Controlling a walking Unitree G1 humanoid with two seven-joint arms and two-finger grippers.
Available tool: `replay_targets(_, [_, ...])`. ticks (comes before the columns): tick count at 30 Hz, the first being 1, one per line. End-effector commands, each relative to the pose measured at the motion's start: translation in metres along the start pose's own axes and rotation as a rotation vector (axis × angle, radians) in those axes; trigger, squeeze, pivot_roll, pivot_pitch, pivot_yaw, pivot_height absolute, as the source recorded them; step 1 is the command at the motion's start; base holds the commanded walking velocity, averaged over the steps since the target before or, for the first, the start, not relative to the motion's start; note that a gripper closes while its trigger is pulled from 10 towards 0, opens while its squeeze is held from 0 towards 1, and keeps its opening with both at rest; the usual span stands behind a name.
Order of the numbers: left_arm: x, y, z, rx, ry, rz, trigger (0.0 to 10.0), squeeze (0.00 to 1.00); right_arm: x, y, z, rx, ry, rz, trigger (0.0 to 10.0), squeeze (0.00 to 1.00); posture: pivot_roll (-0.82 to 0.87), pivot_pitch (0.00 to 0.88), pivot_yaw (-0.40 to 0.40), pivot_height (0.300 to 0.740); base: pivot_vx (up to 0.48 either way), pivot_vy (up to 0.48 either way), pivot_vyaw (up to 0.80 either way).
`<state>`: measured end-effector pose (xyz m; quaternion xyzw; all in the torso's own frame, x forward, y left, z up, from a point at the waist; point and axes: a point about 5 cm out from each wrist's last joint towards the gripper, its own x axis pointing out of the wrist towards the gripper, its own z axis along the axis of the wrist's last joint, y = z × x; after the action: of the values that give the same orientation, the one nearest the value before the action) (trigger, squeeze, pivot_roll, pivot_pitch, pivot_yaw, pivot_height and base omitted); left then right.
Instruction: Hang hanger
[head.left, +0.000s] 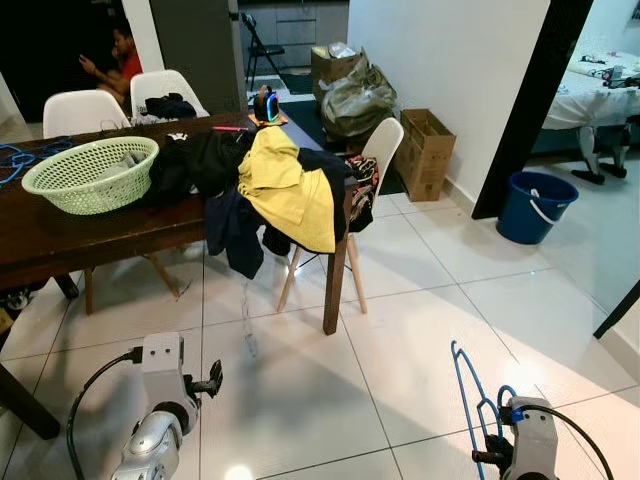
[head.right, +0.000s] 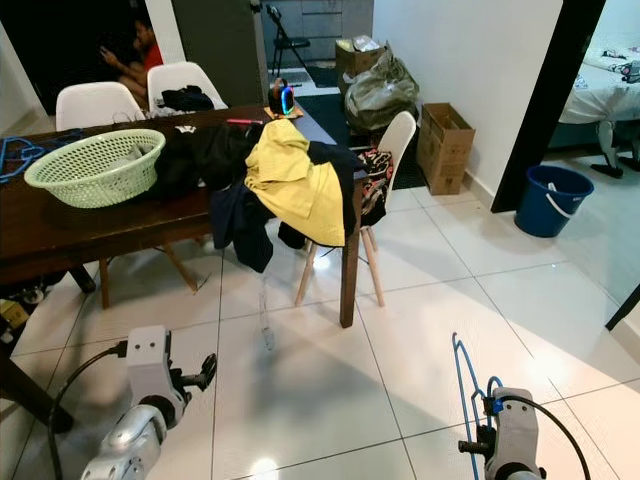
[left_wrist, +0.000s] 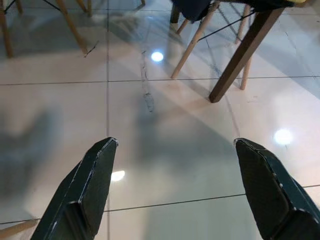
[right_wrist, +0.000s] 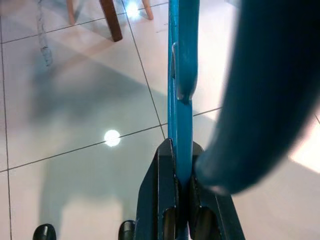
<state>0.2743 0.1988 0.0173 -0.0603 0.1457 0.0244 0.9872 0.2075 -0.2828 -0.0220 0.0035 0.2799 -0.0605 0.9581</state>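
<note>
white tiled floor (head.left: 420, 330) runs through an open room, with a dark wooden table (head.left: 60, 235) at about ten o'clock in the head views. on the table, going from nine toward twelve o'clock, sit blue hangers (head.left: 15, 160), a pale green basket (head.left: 90, 175), a heap of dark clothes (head.left: 195, 160) and a yellow garment (head.left: 290, 190) draped over the table's corner. white chairs (head.left: 85, 110) stand behind the table, and another chair (head.left: 375, 160) stands at its end. a person (head.left: 120, 65) sits in the dark at eleven o'clock. past twelve o'clock a stuffed bag (head.left: 355, 100) and a cardboard box (head.left: 425, 150) rest by the wall. a blue bucket (head.left: 535, 205) stands at two o'clock beside a dark door frame.

at seven o'clock the left gripper (left_wrist: 175, 150) hangs low over bare tile, its two black fingers (left_wrist: 95, 180) spread wide apart with nothing between them.

at five o'clock the right gripper (right_wrist: 177, 197) has its fingers closed tight on the blue hanger (head.left: 470, 390), which rises upright from the grip above the floor, well apart from the table.
</note>
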Motion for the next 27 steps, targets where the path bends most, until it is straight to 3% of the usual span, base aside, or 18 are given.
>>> replay_targets(1, [-0.004, 0.003, -0.012, 0.073, 0.037, 0.028, 10.0, 0.00, -0.003, 0.001, -0.008, -0.025, 0.016, -0.006, 10.0, 0.00, -0.04, 0.000, -0.019, 0.740, 0.000, 0.000, 0.00])
replay_targets(2, [-0.004, 0.003, -0.012, 0.073, 0.037, 0.028, 10.0, 0.00, -0.003, 0.001, -0.008, -0.025, 0.016, -0.006, 10.0, 0.00, -0.04, 0.000, -0.019, 0.740, 0.000, 0.000, 0.00])
replay_targets(3, [-0.008, 0.005, -0.020, 0.134, 0.060, 0.037, 10.0, 0.00, -0.005, 0.000, -0.012, -0.049, 0.022, -0.016, 10.0, 0.00, -0.04, 0.000, -0.018, 0.740, 0.000, 0.000, 0.00])
replay_targets(4, [-0.008, 0.005, -0.020, 0.134, 0.060, 0.037, 10.0, 0.00, -0.005, 0.000, -0.012, -0.049, 0.022, -0.016, 10.0, 0.00, -0.04, 0.000, -0.018, 0.740, 0.000, 0.000, 0.00])
replay_targets(5, [-0.013, 0.006, -0.024, 0.220, 0.054, 0.053, 10.0, 0.00, -0.007, -0.001, -0.013, -0.093, 0.003, -0.036, 10.0, 0.00, -0.03, 0.000, -0.018, 0.740, 0.000, 0.000, 0.00])
replay_targets(6, [-0.013, 0.006, -0.024, 0.220, 0.054, 0.053, 10.0, 0.00, -0.007, -0.001, -0.013, -0.093, 0.003, -0.036, 10.0, 0.00, -0.03, 0.000, -0.018, 0.740, 0.000, 0.000, 0.00])
replay_targets(8, [-0.024, 0.008, -0.028, 0.437, 0.023, 0.049, 10.0, 0.00, -0.014, -0.002, -0.014, -0.219, -0.049, -0.072, 10.0, 0.00, -0.03, 0.000, -0.013, 0.740, 0.000, 0.000, 0.00])
replay_targets(9, [-0.024, 0.008, -0.028, 0.437, 0.023, 0.049, 10.0, 0.00, -0.014, -0.002, -0.014, -0.219, -0.049, -0.072, 10.0, 0.00, -0.03, 0.000, -0.013, 0.740, 0.000, 0.000, 0.00])
replay_targets(10, [-0.028, 0.010, -0.030, 0.520, 0.004, 0.060, 10.0, 0.00, -0.019, -0.003, -0.015, -0.286, -0.078, -0.098, 10.0, 0.00, -0.02, 0.000, -0.015, 0.740, 0.000, 0.000, 0.00])
replay_targets(11, [-0.028, 0.010, -0.030, 0.520, 0.004, 0.060, 10.0, 0.00, -0.019, -0.003, -0.015, -0.286, -0.078, -0.098, 10.0, 0.00, -0.02, 0.000, -0.015, 0.740, 0.000, 0.000, 0.00])
replay_targets(13, [-0.035, 0.015, -0.032, 0.616, -0.006, 0.081, 10.0, 0.00, -0.027, -0.005, -0.015, -0.402, -0.133, -0.141, 10.0, 0.00, -0.02, 0.000, -0.012, 0.740, 0.000, 0.000, 0.00])
replay_targets(18, [-0.040, 0.016, -0.039, 0.590, 0.009, 0.052, 10.0, 0.00, -0.031, 0.000, -0.015, -0.479, -0.153, -0.104, 10.0, 0.00, -0.01, 0.000, -0.015, 0.740, 0.000, 0.000, 0.00])
replay_targets(19, [-0.044, 0.019, -0.043, 0.543, 0.024, 0.090, 10.0, 0.00, -0.031, 0.003, -0.019, -0.426, -0.140, -0.077, 10.0, 0.00, -0.01, 0.000, -0.015, 0.740, 0.000, 0.000, 0.00])
replay_targets(21, [-0.051, 0.024, -0.045, 0.610, 0.018, 0.149, 10.0, 0.00, -0.036, 0.000, -0.024, -0.333, -0.162, -0.134, 10.0, 0.00, -0.02, 0.000, -0.016, 0.740, 0.000, 0.000, 0.00])
replay_targets(23, [-0.053, 0.025, -0.045, 0.654, 0.007, 0.163, 10.0, 0.00, -0.038, -0.002, -0.025, -0.312, -0.176, -0.168, 10.0, 0.00, -0.02, 0.000, -0.016, 0.740, 0.000, 0.000, 0.00])
replay_targets(25, [-0.054, 0.023, -0.055, 0.528, 0.081, 0.122, 10.0, 0.00, -0.041, -0.005, -0.034, -0.368, -0.140, -0.160, 10.0, 0.00, -0.01, 0.000, -0.016, 0.740, 0.000, 0.000, 0.00])
replay_targets(27, [-0.055, 0.021, -0.056, 0.519, 0.082, 0.121, 10.0, 0.00, -0.042, -0.008, -0.038, -0.393, -0.125, -0.186, 10.0, 0.00, -0.02, 0.000, -0.013, 0.740, 0.000, 0.000, 0.00])
